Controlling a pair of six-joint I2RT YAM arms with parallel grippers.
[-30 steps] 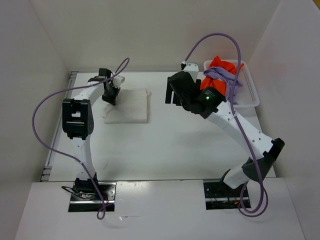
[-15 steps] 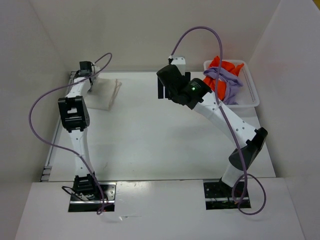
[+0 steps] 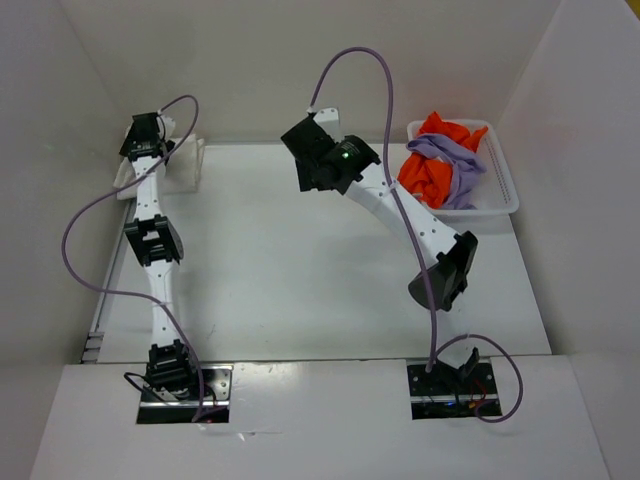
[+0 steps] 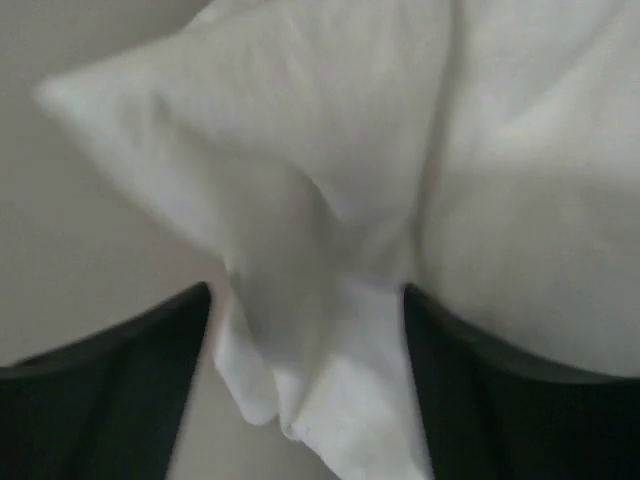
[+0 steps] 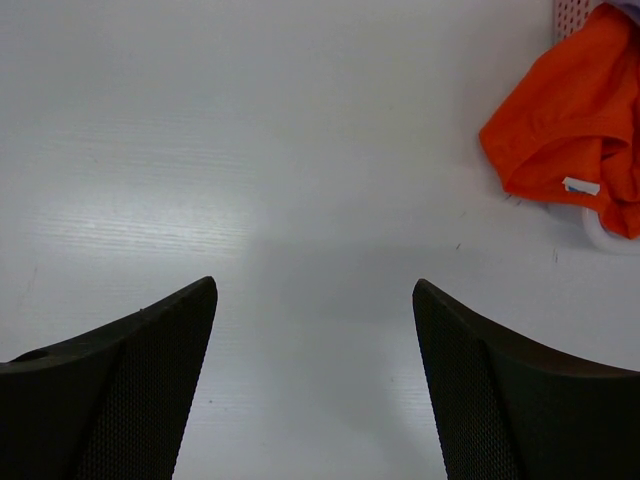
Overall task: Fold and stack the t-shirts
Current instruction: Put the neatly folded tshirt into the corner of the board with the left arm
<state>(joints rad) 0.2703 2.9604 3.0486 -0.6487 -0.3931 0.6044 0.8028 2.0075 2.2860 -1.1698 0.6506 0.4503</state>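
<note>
The white t-shirt (image 3: 183,165) lies bunched in the table's far left corner. My left gripper (image 3: 148,148) hovers right over it. In the left wrist view the white t-shirt (image 4: 450,150) fills the frame and a fold of it hangs between the parted jaws of the left gripper (image 4: 307,290), which is open. The orange t-shirt (image 3: 428,176) and the light purple t-shirt (image 3: 456,165) are heaped in the basket at the back right. My right gripper (image 3: 308,172) stands open over bare table at the back centre. In its own view the right gripper (image 5: 315,285) holds nothing, and the orange t-shirt (image 5: 570,140) spills out at the upper right.
The white mesh basket (image 3: 505,190) sits against the right wall at the back. White walls enclose the table on three sides. Purple cables loop over both arms. The right arm's elbow (image 3: 445,270) hangs over the table's right half.
The left arm dragged the white t-shirt from the back left-centre into the far left corner, and its jaws then opened. The right arm swung left, away from the basket.
</note>
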